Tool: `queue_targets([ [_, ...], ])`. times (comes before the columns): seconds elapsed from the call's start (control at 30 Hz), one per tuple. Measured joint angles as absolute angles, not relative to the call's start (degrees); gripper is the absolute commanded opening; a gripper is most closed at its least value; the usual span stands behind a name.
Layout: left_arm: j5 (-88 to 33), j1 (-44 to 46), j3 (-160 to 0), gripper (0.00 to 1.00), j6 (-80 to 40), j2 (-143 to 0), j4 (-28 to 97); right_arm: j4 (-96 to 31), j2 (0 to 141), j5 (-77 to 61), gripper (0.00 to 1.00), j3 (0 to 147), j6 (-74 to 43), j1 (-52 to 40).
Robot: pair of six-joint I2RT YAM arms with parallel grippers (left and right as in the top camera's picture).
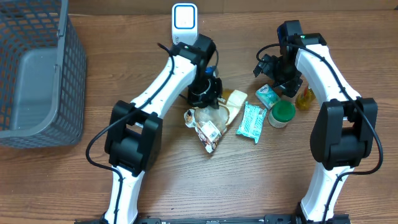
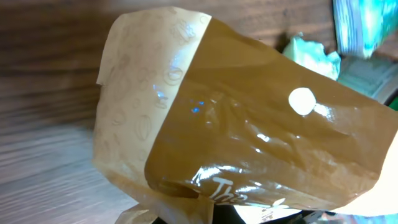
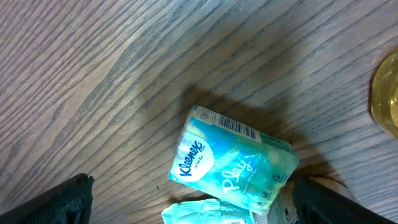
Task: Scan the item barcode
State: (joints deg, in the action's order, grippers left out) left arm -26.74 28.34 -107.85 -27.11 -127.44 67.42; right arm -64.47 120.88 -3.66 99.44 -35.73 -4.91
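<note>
Brown glossy film and tan printed paper make up the crinkled packet (image 2: pixel 249 124) that the left gripper (image 1: pixel 205 93) has its jaws pinched tight on. The packet fills the left wrist view, with a round white spot on the film and white script near its lower edge. Seen from above, it sits at the middle of the wooden table (image 1: pixel 74 180), just below the gripper and apart from the scanner (image 1: pixel 185 22), a single white upright unit with a blue-lit face at the far edge. Whether the packet touches the wood cannot be told. The right gripper (image 1: pixel 283 78) has its jaws spread to their widest and grips nothing. Its two dark fingers (image 3: pixel 59 200) stand to either side of one soft teal-and-white tissue pack (image 3: pixel 233 163), which lies flat with a barcode strip along its upper edge, facing up. Near it lie one longer teal wipes packet (image 1: pixel 250 119), one round jar (image 1: pixel 283 113) with a green lid and one small amber bottle (image 1: pixel 305 98). One grey mesh basket (image 1: pixel 71 68) stands at the left edge, well apart from the rest.
</note>
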Motion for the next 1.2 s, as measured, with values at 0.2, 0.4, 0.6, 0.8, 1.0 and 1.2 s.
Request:
queue_targets([
  [0.2, -25.0, 31.7, -107.9, 0.19, -27.4, -127.4, 67.5, -64.5, 120.9, -3.7, 1.0, 99.4, -35.7, -4.9],
  [0.4, -23.3, 33.8, -107.9, 0.54, -28.5, -127.4, 68.1, -64.5, 120.9, -3.7, 1.0, 99.4, -35.7, -4.9],
  [0.6, -21.7, 34.2, -107.9, 0.77, -28.3, -127.4, 69.6, -64.5, 120.9, -3.7, 1.0, 99.4, -35.7, -4.9],
  [0.8, -21.7, 33.0, -108.0, 0.81, -28.4, -127.4, 71.2, -64.5, 120.9, -3.7, 1.0, 99.4, -35.7, -4.9],
  [1.0, -21.8, 28.8, -108.1, 0.86, -28.3, -122.2, 72.3, -64.5, 120.9, -3.7, 1.0, 99.4, -35.7, -4.9],
  [1.2, -18.0, 27.0, -109.1, 0.88, -28.1, -109.4, 77.3, -64.5, 120.9, -3.6, 1.0, 99.4, -35.7, -4.9],
])
